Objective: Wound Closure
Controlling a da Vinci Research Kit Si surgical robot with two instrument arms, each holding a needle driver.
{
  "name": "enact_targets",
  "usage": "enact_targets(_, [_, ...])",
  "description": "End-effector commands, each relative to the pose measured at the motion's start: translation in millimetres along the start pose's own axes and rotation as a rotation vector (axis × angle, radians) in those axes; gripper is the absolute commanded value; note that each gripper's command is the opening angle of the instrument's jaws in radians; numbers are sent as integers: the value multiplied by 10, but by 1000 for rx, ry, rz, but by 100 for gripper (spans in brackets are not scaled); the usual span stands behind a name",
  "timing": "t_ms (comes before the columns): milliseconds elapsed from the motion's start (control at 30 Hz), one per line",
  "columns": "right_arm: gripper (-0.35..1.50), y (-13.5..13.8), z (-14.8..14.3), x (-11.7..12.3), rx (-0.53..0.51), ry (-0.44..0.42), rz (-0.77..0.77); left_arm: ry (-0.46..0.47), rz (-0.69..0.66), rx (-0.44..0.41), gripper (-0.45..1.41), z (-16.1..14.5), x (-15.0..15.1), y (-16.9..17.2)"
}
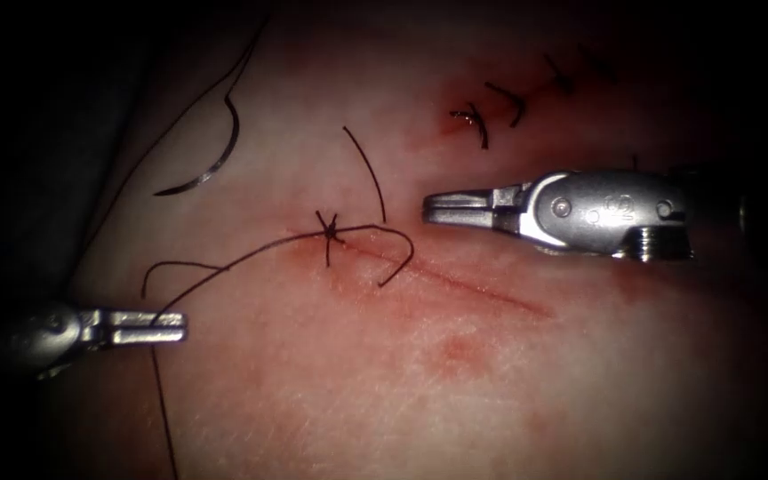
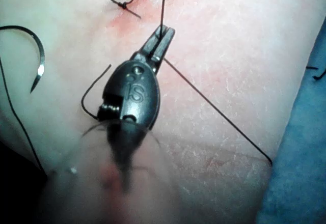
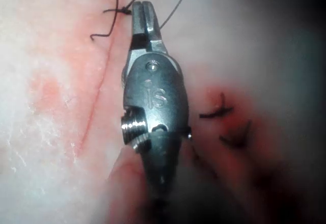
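Holding thread (image 1: 224, 267) in our left tool (image 1: 171, 327), jaws clamped, we have one knot (image 1: 329, 233) tied at the cut's (image 1: 455, 283) left end. Our right tool (image 1: 442, 209) hovers closed and empty, the needle (image 1: 211, 164) lies free on the tissue (image 1: 402, 391) left of the cut, and most of the cut remains open.

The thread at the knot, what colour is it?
Dark, nearly black thread; the endoscope view shows it best.

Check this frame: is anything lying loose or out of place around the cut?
The needle lies loose on the tissue, left of the cut, held by neither tool. The left tool grips the thread from the knot; the right tool holds nothing.
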State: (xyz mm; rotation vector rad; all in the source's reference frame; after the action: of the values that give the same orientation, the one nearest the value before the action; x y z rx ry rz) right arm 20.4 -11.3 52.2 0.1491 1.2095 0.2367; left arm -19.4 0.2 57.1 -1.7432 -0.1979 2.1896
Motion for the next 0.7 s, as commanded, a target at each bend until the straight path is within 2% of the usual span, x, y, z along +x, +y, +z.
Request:
enact_targets(33, [-35,11,28,-8,15,16,-10,6,1,-2,-45,7,-6,0])
enact_targets(67, [-35,11,28,-8,15,16,-10,6,1,-2,-45,7,-6,0])
enact_targets(100, [-35,14,43,-13,31,39,-13,11,9,-1,-45,8,-5,-3])
enact_targets(167, [-35,14,43,-13,31,39,-13,11,9,-1,-45,8,-5,-3])
enact_targets(233, [-35,6,65,-18,65,92,-3,18,11,7,-45,9,-1,-11])
enact_targets(300, [-35,-2,74,-17,97,117,15,23,3,9,-45,11,1,-20])
enact_targets(467, [-35,-10,78,-12,142,153,52,21,-6,12,-45,17,0,-32])
enact_targets(700, [-35,-23,78,-1,206,264,144,-10,-12,53,-45,38,-27,-59])
